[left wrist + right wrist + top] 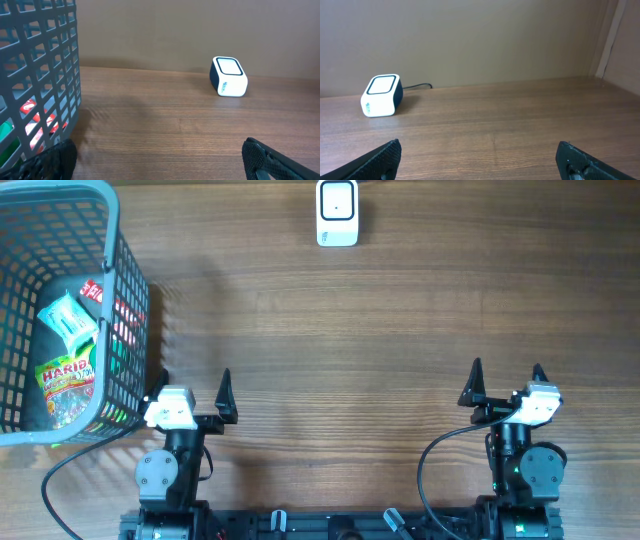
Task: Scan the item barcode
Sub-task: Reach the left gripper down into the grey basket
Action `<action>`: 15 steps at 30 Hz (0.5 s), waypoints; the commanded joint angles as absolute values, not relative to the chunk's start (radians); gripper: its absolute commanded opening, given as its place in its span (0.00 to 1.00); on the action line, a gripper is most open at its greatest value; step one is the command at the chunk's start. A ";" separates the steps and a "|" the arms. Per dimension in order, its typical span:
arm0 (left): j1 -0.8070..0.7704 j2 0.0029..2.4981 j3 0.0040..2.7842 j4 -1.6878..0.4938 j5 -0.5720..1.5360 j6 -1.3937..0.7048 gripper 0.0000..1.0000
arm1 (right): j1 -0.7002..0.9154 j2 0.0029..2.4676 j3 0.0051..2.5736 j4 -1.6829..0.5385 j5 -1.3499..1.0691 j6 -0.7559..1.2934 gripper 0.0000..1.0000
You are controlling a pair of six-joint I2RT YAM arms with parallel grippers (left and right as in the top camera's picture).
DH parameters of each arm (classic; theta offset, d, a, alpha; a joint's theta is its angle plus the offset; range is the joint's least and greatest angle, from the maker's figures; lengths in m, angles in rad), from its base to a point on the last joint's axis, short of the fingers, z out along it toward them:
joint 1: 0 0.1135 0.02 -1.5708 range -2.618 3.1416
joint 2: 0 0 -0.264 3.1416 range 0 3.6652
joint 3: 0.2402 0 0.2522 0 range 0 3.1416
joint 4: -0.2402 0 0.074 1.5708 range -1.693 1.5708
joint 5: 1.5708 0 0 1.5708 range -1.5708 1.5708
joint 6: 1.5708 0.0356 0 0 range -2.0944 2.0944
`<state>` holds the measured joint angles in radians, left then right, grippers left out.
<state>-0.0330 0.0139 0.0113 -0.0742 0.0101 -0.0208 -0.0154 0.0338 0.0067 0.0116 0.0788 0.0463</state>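
1. Haribo bag [66, 385] lies in the one grey basket [130, 320] at far left, beside a green-white packet [68, 320] and a red packet [110, 305]: three items.
2. Left gripper [192, 385] and right gripper [507, 372], near edge: jaws spread wide, holding nothing.
3. One white scanner [337, 212] sits far centre.

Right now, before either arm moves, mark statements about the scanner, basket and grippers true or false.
1. The scanner stands at the far edge of the table. True.
2. The left gripper holds the Haribo bag. False: it is open and empty; the bag lies in the basket.
3. The basket stands beside the left gripper. True.
4. The right gripper is shut. False: its jaws stand open, with nothing between them.
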 commanded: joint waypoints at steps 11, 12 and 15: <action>-0.037 0.016 0.006 -0.075 0.018 -0.033 1.00 | -0.007 0.038 0.006 0.014 0.065 0.032 1.00; -0.037 0.016 0.006 -0.075 0.018 -0.033 1.00 | -0.007 0.038 0.006 0.014 0.065 0.033 1.00; -0.037 0.016 0.006 -0.067 0.015 -0.034 1.00 | -0.007 0.038 0.006 0.014 0.066 0.033 1.00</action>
